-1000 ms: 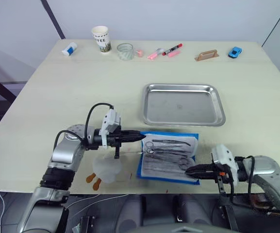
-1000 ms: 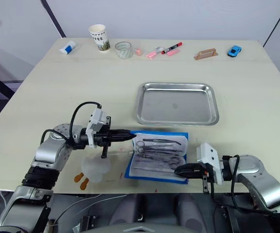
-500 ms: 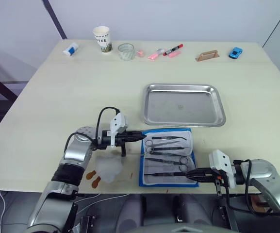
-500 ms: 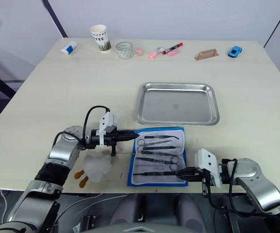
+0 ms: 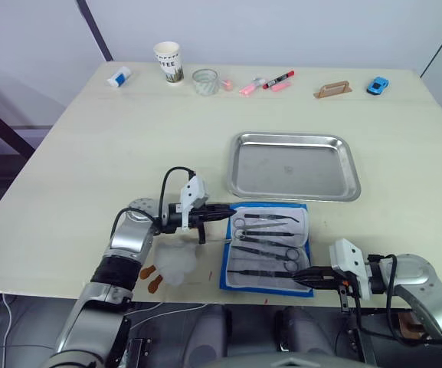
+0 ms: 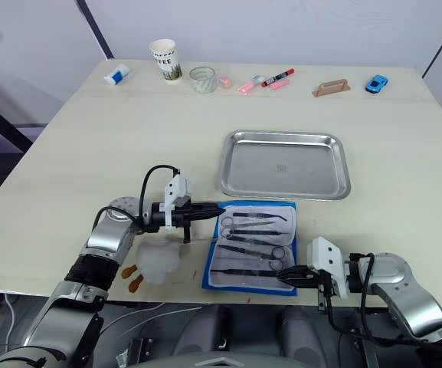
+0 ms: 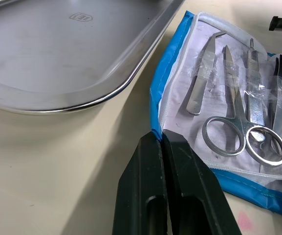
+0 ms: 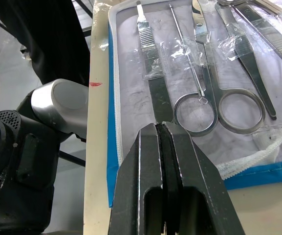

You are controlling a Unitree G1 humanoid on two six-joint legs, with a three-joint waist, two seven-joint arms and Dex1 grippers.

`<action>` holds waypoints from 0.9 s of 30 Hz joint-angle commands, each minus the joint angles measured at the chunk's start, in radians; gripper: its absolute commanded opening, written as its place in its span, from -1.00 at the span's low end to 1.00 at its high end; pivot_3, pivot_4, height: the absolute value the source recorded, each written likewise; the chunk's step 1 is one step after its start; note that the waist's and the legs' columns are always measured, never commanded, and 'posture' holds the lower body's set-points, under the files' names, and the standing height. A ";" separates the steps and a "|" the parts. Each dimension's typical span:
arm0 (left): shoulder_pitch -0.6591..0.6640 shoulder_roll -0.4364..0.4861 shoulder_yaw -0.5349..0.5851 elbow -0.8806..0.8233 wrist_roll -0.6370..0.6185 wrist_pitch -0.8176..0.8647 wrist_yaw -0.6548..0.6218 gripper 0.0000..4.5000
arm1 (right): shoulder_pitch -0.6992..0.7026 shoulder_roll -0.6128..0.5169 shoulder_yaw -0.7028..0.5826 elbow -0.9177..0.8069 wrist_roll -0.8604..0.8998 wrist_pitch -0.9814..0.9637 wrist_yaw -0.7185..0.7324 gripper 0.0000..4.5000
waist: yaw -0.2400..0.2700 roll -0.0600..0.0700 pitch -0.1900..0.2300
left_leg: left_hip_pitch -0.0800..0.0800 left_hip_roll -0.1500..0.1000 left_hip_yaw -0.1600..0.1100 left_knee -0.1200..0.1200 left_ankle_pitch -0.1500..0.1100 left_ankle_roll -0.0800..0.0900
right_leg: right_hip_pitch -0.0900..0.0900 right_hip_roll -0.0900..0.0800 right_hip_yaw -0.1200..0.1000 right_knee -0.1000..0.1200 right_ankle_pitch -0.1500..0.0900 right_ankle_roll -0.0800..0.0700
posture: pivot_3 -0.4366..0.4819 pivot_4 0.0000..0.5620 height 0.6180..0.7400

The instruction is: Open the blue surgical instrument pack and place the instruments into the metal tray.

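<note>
While the blue surgical instrument pack (image 5: 268, 248) lay open, we pinched opposite corners with left gripper (image 5: 230, 215) and right gripper (image 5: 298, 273) fingers closed.

Over the past second the blue surgical instrument pack (image 5: 267, 246) has swung from a skewed lie to sit square with the tabletop's near edge, and its clear lining now lies flat and spread, with the instruments (image 5: 264, 239) in a neater row. The left hand (image 5: 224, 212) has moved toward the pack's far left corner, and the right hand (image 5: 300, 273) has settled at its near right corner.
</note>
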 commanded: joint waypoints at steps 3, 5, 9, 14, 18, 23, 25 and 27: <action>0.014 0.003 0.006 -0.006 -0.002 0.018 0.007 -1.00 | 0.013 0.004 0.004 0.014 -0.021 -0.027 -0.008 -0.97 | -0.001 0.000 0.000 | 0.000 0.000 0.000 0.000 0.000 0.000 | 0.000 0.000 0.000 0.000 0.000 0.000 | -0.05 -0.47 1.00; 0.021 0.006 0.009 -0.010 0.000 0.003 0.004 -1.00 | 0.015 0.006 0.001 0.015 -0.020 -0.033 -0.009 -0.97 | -0.001 0.000 0.000 | 0.000 0.000 0.000 0.000 0.000 0.000 | 0.000 0.000 0.000 0.000 0.000 0.000 | -0.05 -0.47 1.00; 0.025 0.004 0.016 -0.008 0.004 -0.007 0.015 -0.87 | 0.018 0.006 -0.003 0.018 -0.020 -0.040 -0.010 -1.00 | -0.002 0.000 0.000 | 0.000 0.000 0.000 0.000 0.000 0.000 | 0.000 0.000 0.000 0.000 0.000 0.000 | -0.05 -0.47 1.00; 0.034 0.010 0.024 -0.013 0.001 -0.010 0.024 0.00 | 0.024 0.007 -0.021 0.016 0.000 -0.039 -0.018 -1.00 | -0.002 0.000 0.000 | 0.000 0.000 0.000 0.000 0.000 0.000 | 0.000 0.000 0.000 0.000 0.000 0.000 | -0.05 -0.47 1.00; 0.039 0.016 0.023 -0.015 0.000 -0.013 0.025 0.88 | 0.021 0.001 -0.021 0.022 -0.014 -0.058 -0.023 -0.33 | -0.002 0.000 0.000 | 0.000 0.000 0.000 0.000 0.000 0.000 | 0.000 0.000 0.000 0.000 0.000 0.000 | -0.05 -0.47 1.00; 0.049 0.026 0.025 -0.015 -0.003 -0.024 0.019 1.00 | 0.025 -0.002 -0.020 0.021 -0.013 -0.065 -0.020 0.14 | -0.003 0.000 0.000 | 0.000 0.000 0.000 0.000 0.000 0.000 | 0.000 0.001 0.000 0.000 0.000 0.000 | -0.05 -0.47 1.00; 0.052 0.031 0.026 -0.019 -0.006 -0.026 0.017 1.00 | 0.025 -0.002 -0.023 0.021 -0.019 -0.084 -0.022 0.14 | -0.003 0.000 0.000 | 0.000 0.000 0.000 0.000 0.000 0.000 | 0.000 0.000 0.001 0.000 0.000 0.000 | -0.05 -0.47 1.00; 0.060 0.040 0.032 -0.022 -0.014 -0.033 0.007 1.00 | 0.027 -0.001 -0.029 0.014 -0.009 -0.083 -0.021 0.14 | -0.004 0.000 0.000 | 0.000 0.000 0.000 0.000 0.000 0.000 | 0.000 0.000 0.001 0.000 0.000 0.000 | -0.05 -0.47 1.00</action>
